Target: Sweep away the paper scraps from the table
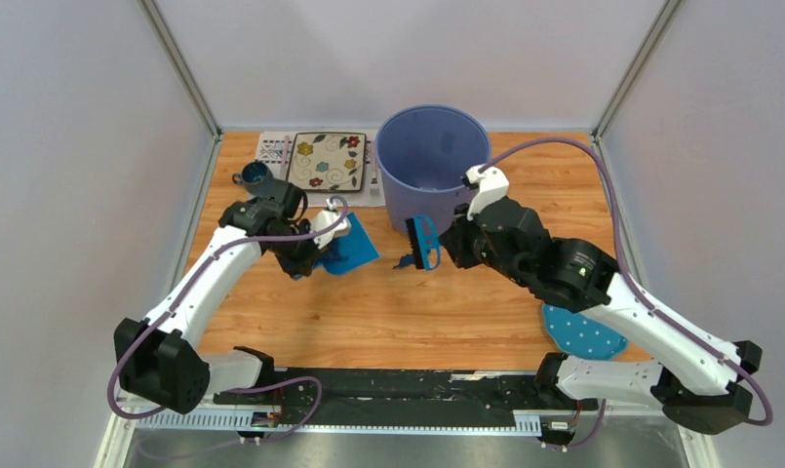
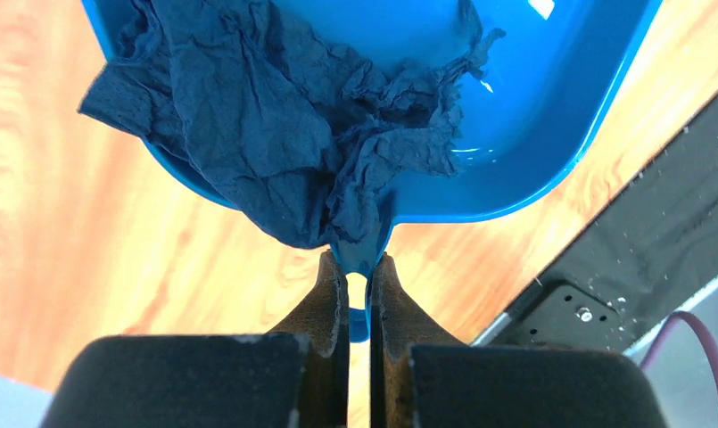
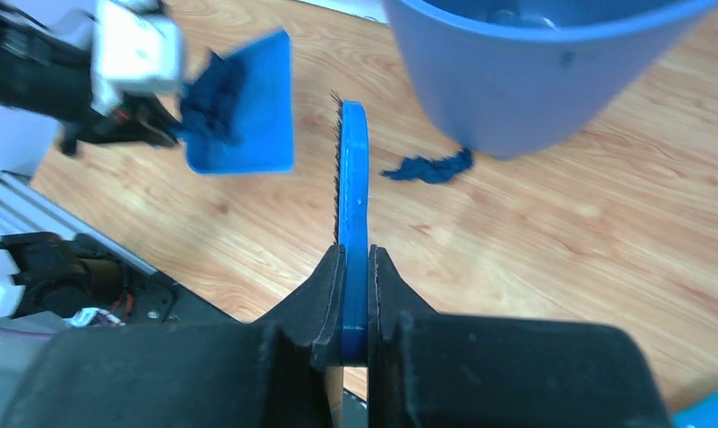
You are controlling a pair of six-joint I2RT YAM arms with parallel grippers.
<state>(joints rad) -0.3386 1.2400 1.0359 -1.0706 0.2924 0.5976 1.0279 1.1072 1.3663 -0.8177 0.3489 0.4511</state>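
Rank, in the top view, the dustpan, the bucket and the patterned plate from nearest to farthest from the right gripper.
1. Bucket, just beyond the right gripper.
2. Dustpan, to its left.
3. Patterned plate, far left.

Glossy blue plastic dustpan and brush; matt, crumpled dark blue paper scrap; smooth wood-grain table; matt plastic bin.

You have one large dark blue scrap, crumpled and creased, piled in the blue dustpan and spilling over its rim near the handle. A smaller dark blue scrap lies twisted on the table, at the foot of the blue bin, between it and the brush. The tabletop is orange-brown wood grain.
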